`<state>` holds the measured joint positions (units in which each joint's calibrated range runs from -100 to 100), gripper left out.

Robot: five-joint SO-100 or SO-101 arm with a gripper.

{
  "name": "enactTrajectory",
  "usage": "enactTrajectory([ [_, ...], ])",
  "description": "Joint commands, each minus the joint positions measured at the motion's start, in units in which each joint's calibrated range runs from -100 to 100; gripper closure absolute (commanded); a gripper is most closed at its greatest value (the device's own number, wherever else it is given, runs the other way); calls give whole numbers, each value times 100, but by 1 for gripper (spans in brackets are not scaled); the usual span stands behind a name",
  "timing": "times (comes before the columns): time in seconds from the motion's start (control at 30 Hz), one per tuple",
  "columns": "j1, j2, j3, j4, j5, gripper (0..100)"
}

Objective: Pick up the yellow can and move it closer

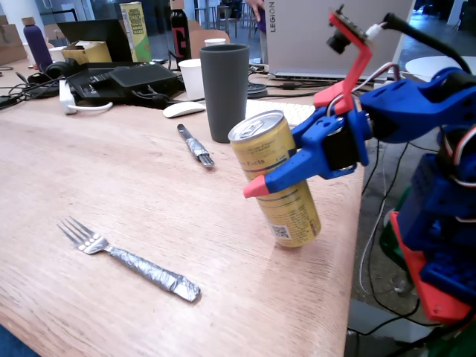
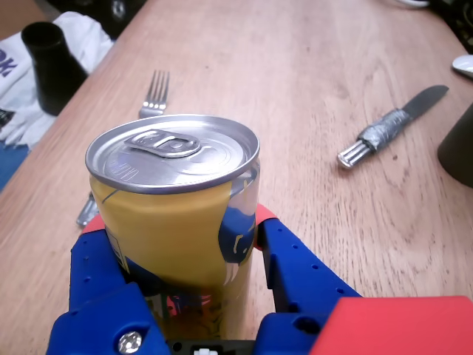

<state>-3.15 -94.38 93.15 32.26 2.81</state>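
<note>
The yellow can (image 1: 279,160) is a slim golden can with a silver top, and it leans tilted near the table's right edge in the fixed view. Its lower rim is at or just above the wood; I cannot tell which. My blue gripper (image 1: 262,183) with red fingertips (image 1: 255,188) is shut on the can's middle, coming in from the right. In the wrist view the yellow can (image 2: 171,151) fills the lower left, and my gripper (image 2: 177,222) clamps it from both sides. The far finger is hidden behind the can in the fixed view.
A dark grey tumbler (image 1: 225,89) stands just behind the can. On the wood lie a foil-wrapped knife (image 1: 195,145) and a foil-handled fork (image 1: 134,260). A white mouse (image 1: 184,109), laptop (image 1: 327,37) and yellow-green carton (image 1: 135,30) crowd the back. The table edge (image 1: 349,260) runs close to the can's right.
</note>
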Motion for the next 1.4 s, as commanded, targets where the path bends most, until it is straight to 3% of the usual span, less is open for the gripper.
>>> enactTrajectory([
  [0.0,-41,-270,-259,-114,20,83],
  [1.37,61,-270,-268,-122,20,83],
])
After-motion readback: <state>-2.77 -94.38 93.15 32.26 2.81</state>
